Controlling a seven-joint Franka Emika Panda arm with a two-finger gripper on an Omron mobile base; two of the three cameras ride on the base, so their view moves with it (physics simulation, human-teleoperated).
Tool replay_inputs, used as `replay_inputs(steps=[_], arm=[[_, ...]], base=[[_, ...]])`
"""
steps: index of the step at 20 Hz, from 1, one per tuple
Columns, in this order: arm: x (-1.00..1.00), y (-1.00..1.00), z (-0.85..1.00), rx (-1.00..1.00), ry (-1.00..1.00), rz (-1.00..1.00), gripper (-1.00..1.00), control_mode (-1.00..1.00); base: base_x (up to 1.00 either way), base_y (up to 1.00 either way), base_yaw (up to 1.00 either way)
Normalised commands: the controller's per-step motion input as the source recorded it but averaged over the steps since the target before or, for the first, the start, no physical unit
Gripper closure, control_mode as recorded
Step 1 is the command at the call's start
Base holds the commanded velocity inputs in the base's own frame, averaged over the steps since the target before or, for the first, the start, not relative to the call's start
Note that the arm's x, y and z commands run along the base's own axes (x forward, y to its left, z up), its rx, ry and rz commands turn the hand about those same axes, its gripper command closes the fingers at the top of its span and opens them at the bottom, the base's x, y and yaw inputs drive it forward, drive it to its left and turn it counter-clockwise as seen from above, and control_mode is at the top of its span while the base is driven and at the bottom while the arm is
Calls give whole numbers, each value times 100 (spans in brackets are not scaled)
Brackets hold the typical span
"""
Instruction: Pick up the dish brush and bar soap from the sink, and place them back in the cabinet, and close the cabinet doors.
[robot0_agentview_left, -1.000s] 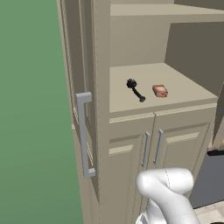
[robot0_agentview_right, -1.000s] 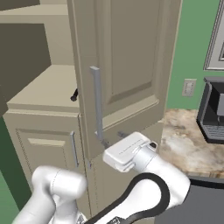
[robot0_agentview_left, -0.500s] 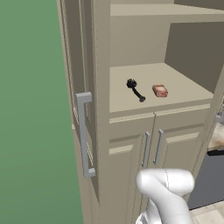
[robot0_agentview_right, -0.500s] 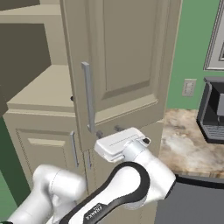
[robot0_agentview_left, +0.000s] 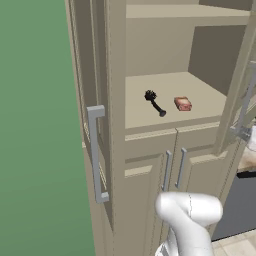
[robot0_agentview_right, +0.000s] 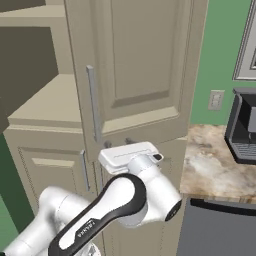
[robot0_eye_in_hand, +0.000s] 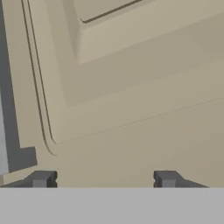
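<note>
Left door (robot0_agentview_left: 95, 100) of the tall beige wooden cabinet (robot0_agentview_left: 150, 45), raised-panel with a long vertical grey bar handle (robot0_agentview_left: 96, 152), stands swung out and is seen edge-on in the left base view; judged to be the door left for last

Small all-black dish brush (robot0_agentview_left: 154, 101) with tufted head lies on the beige inner shelf (robot0_agentview_left: 200, 90), handle pointing toward the shelf front; small pinkish-orange bar soap (robot0_agentview_left: 183, 103) sits just beside it on the right, apart from it. Both lie near the front edge, probably because that is as far as the arm needed to reach. Placement part of task looks done; neither item is in the sink

Right beige raised-panel door (robot0_agentview_right: 140, 65) with its own grey bar handle (robot0_agentview_right: 93, 105) is partly swung across the opening. Two-finger end effector (robot0_eye_in_hand: 103, 178) faces the flat of this panel at close range, dark tips spread apart with nothing between them; contact with the wood cannot be told. Judged: hand set flat-on so it can push the door shut rather than pull on the handle

Speckled stone worktop (robot0_agentview_right: 210, 160) to the right carries a dark coffee machine (robot0_agentview_right: 242, 125); white wall outlet (robot0_agentview_right: 216, 99) above

Writing: small lettering on the arm's dark lower link, too small to read
</note>
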Motion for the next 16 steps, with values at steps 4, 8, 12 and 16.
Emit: replay_inputs(steps=[4,8,12,16], arm=[[40,24,0,0,0,-13,-100,-100],[40,22,0,0,0,-13,-100,-100],[38,16,0,0,0,-13,-100,-100],[36,14,0,0,0,-13,-100,-100]], base=[[0,0,0],[0,0,0],[0,0,0],[0,0,0]])
